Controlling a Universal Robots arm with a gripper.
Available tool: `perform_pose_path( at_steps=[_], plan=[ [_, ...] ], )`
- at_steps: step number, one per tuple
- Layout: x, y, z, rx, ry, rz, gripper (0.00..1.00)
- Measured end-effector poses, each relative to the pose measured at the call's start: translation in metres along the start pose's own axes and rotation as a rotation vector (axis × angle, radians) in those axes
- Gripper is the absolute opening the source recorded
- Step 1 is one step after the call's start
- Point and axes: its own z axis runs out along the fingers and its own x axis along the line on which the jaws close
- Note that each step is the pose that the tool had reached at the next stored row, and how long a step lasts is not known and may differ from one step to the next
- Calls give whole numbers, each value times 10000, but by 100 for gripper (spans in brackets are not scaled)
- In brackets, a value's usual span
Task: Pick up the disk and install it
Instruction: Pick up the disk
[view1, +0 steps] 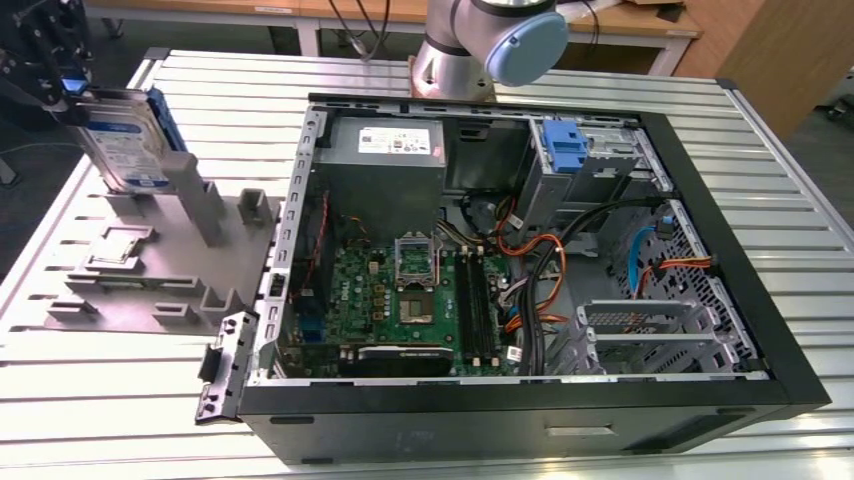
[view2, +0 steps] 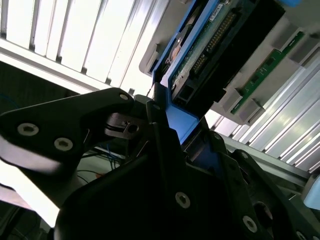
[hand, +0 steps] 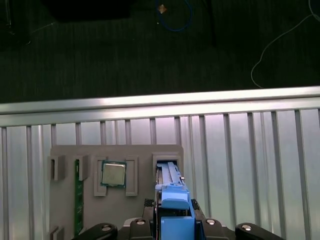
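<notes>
The disk (view1: 127, 140), a silver drive with a white-and-blue label and a blue carrier frame, stands tilted on edge at the far left of the exterior view. Its lower end is at a slot of the grey fixture (view1: 120, 280); I cannot tell if it still rests inside. My gripper (view1: 64, 88) is at the disk's upper end. In both wrist views the black fingers (view2: 150, 115) flank the blue frame (view2: 180, 122), and the gripper (hand: 175, 220) is shut on the disk (hand: 172, 197). The disk's connector side (view2: 215, 40) faces the second wrist camera.
An open computer case (view1: 747, 250) lies on the slatted metal table (view1: 107, 420), with a power supply (view1: 387, 150), motherboard (view1: 400, 290), cables and a blue bracket (view1: 567, 150) in the drive bay. The fixture also holds a processor chip (hand: 113, 173) and a memory stick (hand: 78, 195). The arm's base (view1: 467, 50) stands behind the case.
</notes>
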Motion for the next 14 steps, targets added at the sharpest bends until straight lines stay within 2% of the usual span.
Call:
perform_pose_path(
  at_steps=[10,14],
  plan=[
    [-5,4,-145,11,157,4,36],
    [-6,5,-153,15,179,5,36]
  ],
)
